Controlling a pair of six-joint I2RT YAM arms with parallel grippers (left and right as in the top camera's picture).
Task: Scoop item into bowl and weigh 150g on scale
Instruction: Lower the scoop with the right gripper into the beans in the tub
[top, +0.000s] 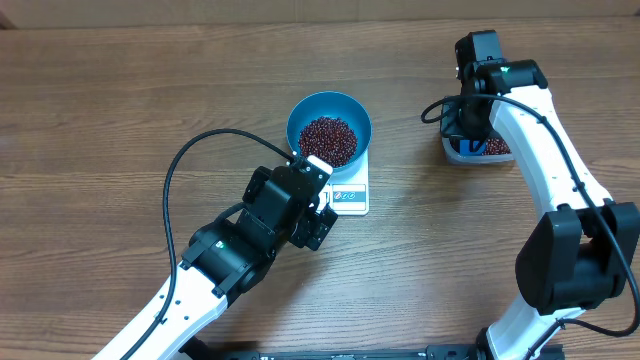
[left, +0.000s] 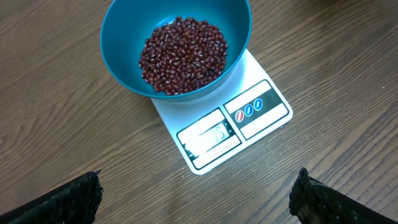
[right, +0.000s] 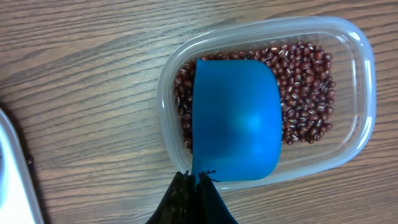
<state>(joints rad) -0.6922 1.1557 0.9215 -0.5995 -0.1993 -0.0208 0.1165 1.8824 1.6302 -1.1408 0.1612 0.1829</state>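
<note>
Beans (top: 328, 139) fill the bottom of the teal bowl (top: 300, 110) in a dark red-brown heap (left: 183, 55). The bowl (left: 118, 37) stands on the white scale (left: 261, 112), straight ahead of the left jaws and centred between them. It covers the far part of the scale (top: 350, 197). The display (left: 208, 138) and the panel of three small buttons (left: 249, 111) lie bare on the side nearest those jaws. The digits on the display are too washed out to read.

The left jaws are released and spread wide, with nothing between them. Their dark fingertips (left: 68, 199) show only at the lower corners of the left wrist view, above bare wooden surface (top: 120, 100) on the near side of the scale.

The right jaws are well apart from the bowl, over a clear plastic tub (right: 360, 56) that holds more beans (right: 305, 81). They are clenched tight on the near edge of a bright blue scoop (right: 236, 124), which reaches forward from them into the tub and lies over the beans on its near side. The handle is hidden behind the fingers (right: 211, 202). I cannot tell whether the scoop carries any beans. From overhead, the tub (top: 470, 155) sits directly below the right jaws and is mostly covered by the arm.
</note>
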